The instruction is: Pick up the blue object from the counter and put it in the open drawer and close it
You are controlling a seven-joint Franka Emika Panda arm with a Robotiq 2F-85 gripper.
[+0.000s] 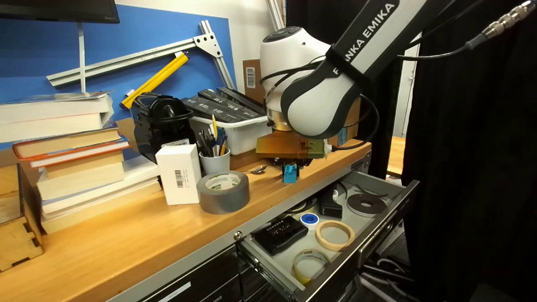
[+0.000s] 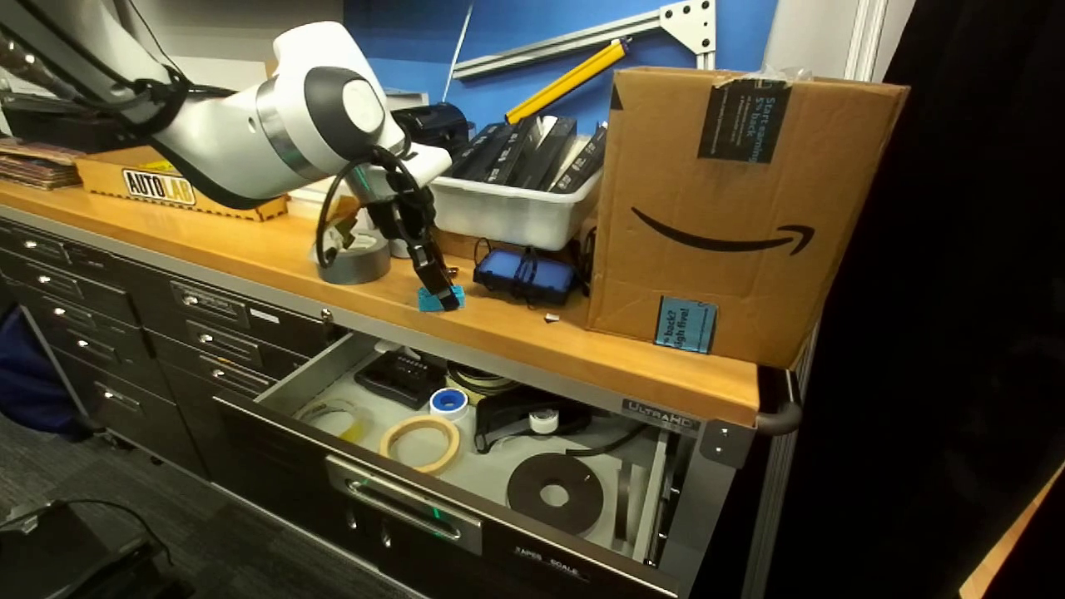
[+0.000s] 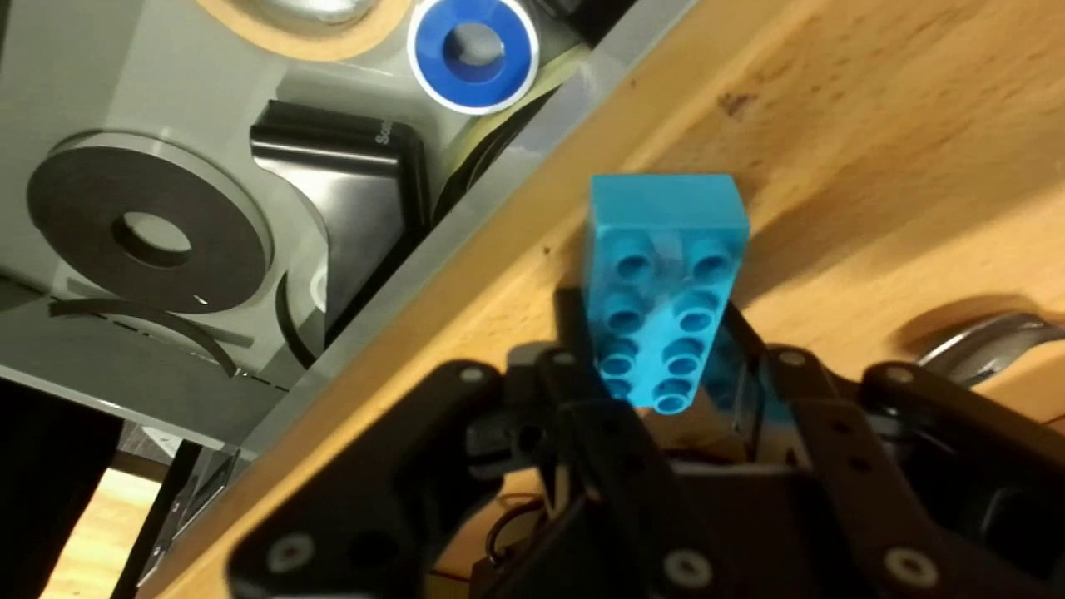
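The blue object, a light-blue toy brick with studs (image 1: 290, 174) (image 2: 430, 299) (image 3: 657, 204), is at the front part of the wooden counter (image 1: 138, 230) (image 3: 865, 100). My gripper (image 1: 291, 167) (image 2: 449, 303) (image 3: 657, 304) has one finger against each long side of the brick, near the fingertips. The studs face the wrist camera. The brick is at the worktop or barely above it; I cannot tell which. The drawer (image 2: 274, 449) (image 3: 216, 91) is pulled open below the counter edge, just in front of the brick.
The drawer holds tape rolls (image 1: 335, 235), a black device (image 1: 282, 235) and a dark roll (image 2: 555, 492). A grey tape roll (image 1: 224, 197), white box (image 1: 179, 176), pen cup (image 1: 215, 161) and spoon (image 3: 990, 345) are on the counter. A navy-blue item (image 2: 526, 274) and cardboard box (image 2: 732, 274) stand farther along.
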